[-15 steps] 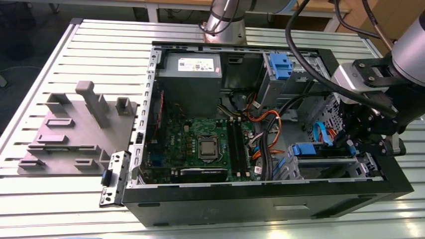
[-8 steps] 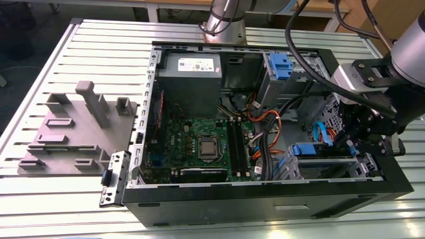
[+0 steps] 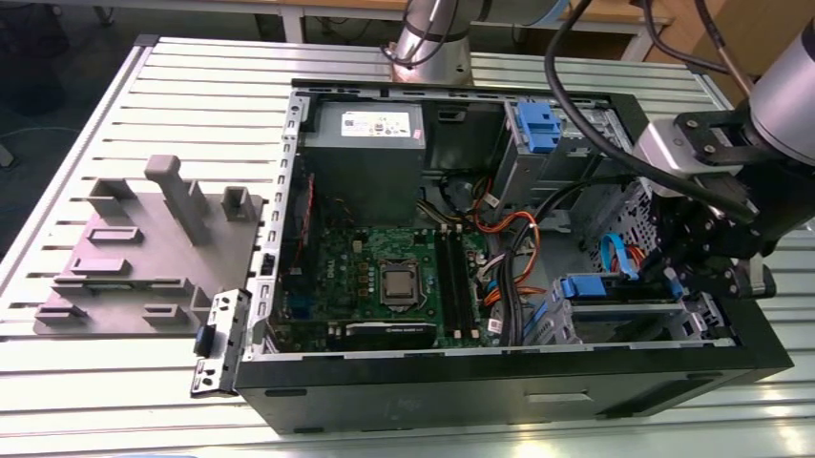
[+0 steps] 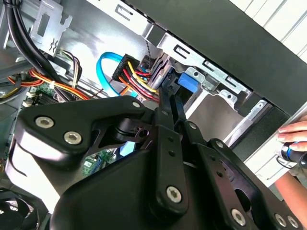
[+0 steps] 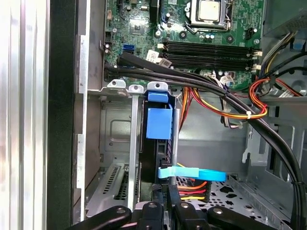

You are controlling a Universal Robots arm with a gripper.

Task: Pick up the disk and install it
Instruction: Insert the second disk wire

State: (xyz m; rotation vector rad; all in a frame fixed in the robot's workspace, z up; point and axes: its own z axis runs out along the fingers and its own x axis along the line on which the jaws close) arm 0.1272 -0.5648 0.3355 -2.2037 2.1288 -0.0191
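Observation:
The disk (image 3: 590, 285) stands on edge in the lower metal cage at the exterior view's right of the open computer case. Its blue front tab (image 5: 158, 122) faces the motherboard. My gripper (image 3: 662, 279) reaches into the case from the exterior view's right. In both wrist views its two black fingers lie pressed together, shut, with nothing seen between them. The tips of my gripper (image 4: 168, 93) end by the cables at the disk's back end, and whether they touch it I cannot tell. In the first wrist view the disk (image 5: 160, 143) runs as a dark strip up to that tab.
A blue data cable (image 5: 192, 174) and red-yellow power wires (image 5: 192, 186) cross beside the fingers. Another blue caddy (image 3: 535, 124) sits in the upper cage next to the grey power supply (image 3: 363, 129). A person's hand (image 4: 293, 139) is outside the case wall. Grey fixtures (image 3: 140, 248) lie on the table.

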